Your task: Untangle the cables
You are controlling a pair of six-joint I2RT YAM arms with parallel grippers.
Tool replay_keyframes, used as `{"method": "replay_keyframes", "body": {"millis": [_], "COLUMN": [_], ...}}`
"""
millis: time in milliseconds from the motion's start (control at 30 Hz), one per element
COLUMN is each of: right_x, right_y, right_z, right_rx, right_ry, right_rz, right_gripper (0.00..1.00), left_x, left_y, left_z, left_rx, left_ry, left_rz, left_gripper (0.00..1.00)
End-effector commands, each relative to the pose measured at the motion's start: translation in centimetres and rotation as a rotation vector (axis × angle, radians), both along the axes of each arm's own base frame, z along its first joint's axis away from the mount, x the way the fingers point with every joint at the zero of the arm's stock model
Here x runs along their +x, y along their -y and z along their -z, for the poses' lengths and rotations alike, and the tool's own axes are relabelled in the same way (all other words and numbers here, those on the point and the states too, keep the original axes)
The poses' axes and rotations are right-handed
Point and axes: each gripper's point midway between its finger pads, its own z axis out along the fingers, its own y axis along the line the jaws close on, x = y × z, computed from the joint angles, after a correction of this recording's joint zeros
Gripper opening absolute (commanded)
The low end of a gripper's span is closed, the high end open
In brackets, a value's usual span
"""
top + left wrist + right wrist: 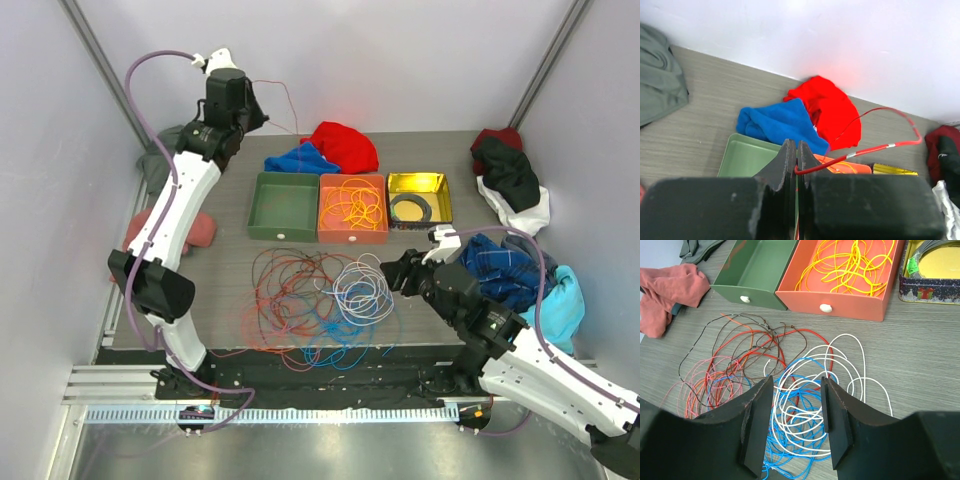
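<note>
left gripper (796,150): clenched on thin red cable (875,148), held high at far-left | right gripper (796,385): fingers spread, empty, low over tangled red, brown, blue, white cables (330,295) on grey table (430,270)

Bright even light, soft shadows, sharp

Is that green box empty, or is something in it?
Empty: from above the green box shows only bare floor; the orange box beside it holds yellow cables.
</note>
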Motion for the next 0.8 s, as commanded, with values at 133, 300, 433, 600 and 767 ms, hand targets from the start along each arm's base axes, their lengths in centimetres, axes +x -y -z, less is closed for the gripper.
{"method": "replay_keyframes", "body": {"millis": [133, 300, 433, 600, 767], "right_x": [0.3, 0.2, 0.2, 0.1, 0.1], "right_y": [-0.2, -0.1, 0.0, -0.1, -0.1], "right_z": [-0.3, -0.1, 0.1, 0.5, 0.6], "right_rx": [0.003, 0.001, -0.004, -0.004, -0.005], "right_ry": [0.023, 0.020, 0.016, 0.011, 0.010], "right_rz": [0.002, 0.002, 0.007, 0.002, 0.002], "right_gripper": [0.50, 0.50, 0.50, 0.50, 0.50], "left_x": [0.1, -0.1, -1.4, -2.9, -3.8], "left_y": [-0.4, -0.5, -1.3, -3.1, -4.8], "left_z": [2.5, 8.3, 13.1, 16.1, 17.9], "left_rx": [0.028, 0.058, 0.107, 0.181, 0.284], "left_ry": [-0.028, -0.138, -0.247, -0.330, -0.407], "left_rz": [-0.002, -0.006, -0.026, -0.076, -0.118], "left_gripper": [0.00, 0.00, 0.00, 0.00, 0.00]}}
